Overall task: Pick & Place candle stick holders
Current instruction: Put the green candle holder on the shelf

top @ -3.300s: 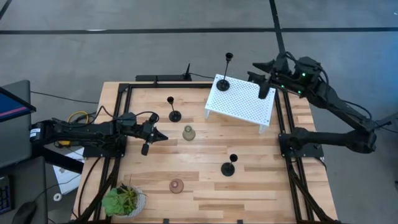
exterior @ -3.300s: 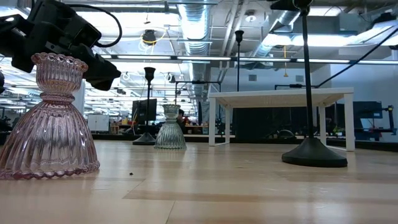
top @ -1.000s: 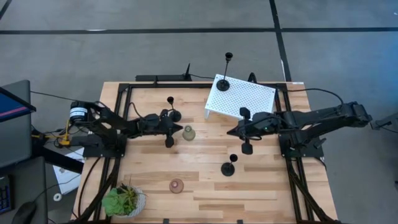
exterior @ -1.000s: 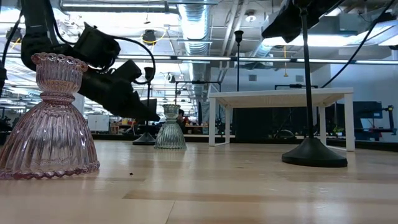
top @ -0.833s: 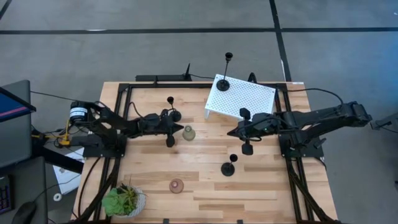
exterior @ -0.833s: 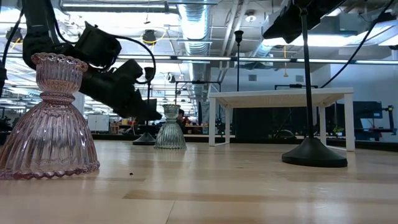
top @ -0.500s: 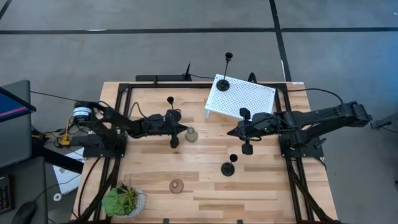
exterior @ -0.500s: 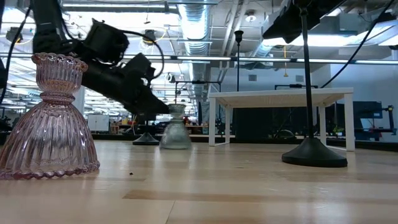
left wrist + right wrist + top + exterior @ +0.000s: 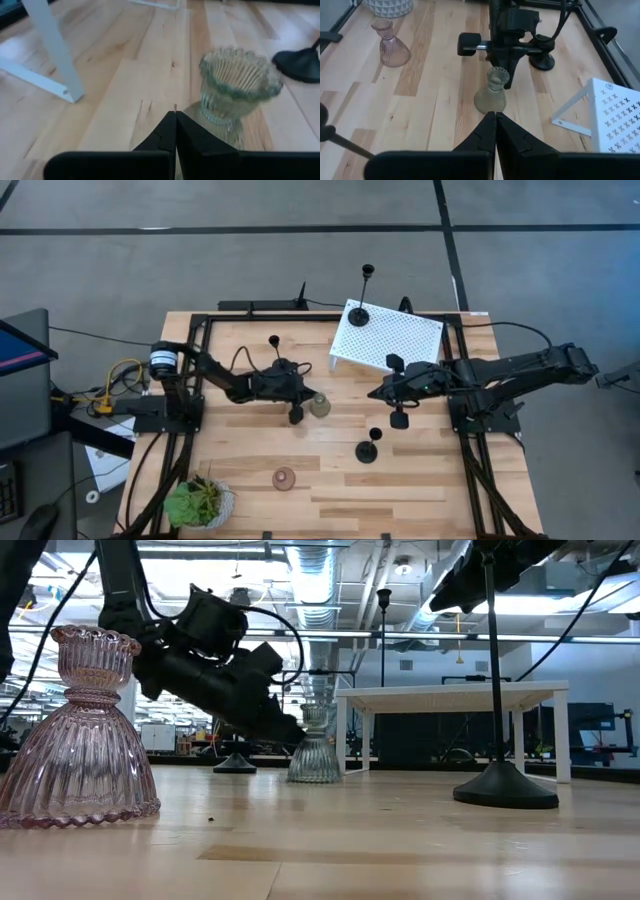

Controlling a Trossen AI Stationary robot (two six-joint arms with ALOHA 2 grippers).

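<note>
A squat grey-green candle stick holder point(image 9: 319, 405) stands upright on its base mid-table. My left gripper point(image 9: 306, 399) is shut and lies right against that holder's left side. My right gripper point(image 9: 373, 392) is shut and hovers right of it, holding nothing. One tall black holder point(image 9: 368, 448) stands on its round base nearer the front. Another point(image 9: 282, 366) stands behind my left arm. A third point(image 9: 358, 316) stands on the white perforated stand point(image 9: 400, 340). The pinkish holder point(image 9: 285, 478) sits near the front edge. My left gripper meets the grey-green holder's lower body point(image 9: 209, 116) with the outer side of one of its shut fingers point(image 9: 187, 132). The fingers slant down from the table's left side. The holder stands upright with its base on the table.
A small green potted plant point(image 9: 198, 502) sits at the front left corner. The white stand fills the far right part of the table. Black frame rails point(image 9: 190, 380) run along both sides. Bare wood lies between the grey-green holder and the front edge.
My left gripper has swept toward the table's right edge and slightly toward the near edge. The grey-green holder has slid along the table ahead of it, staying upright. My right arm has kept still.
</note>
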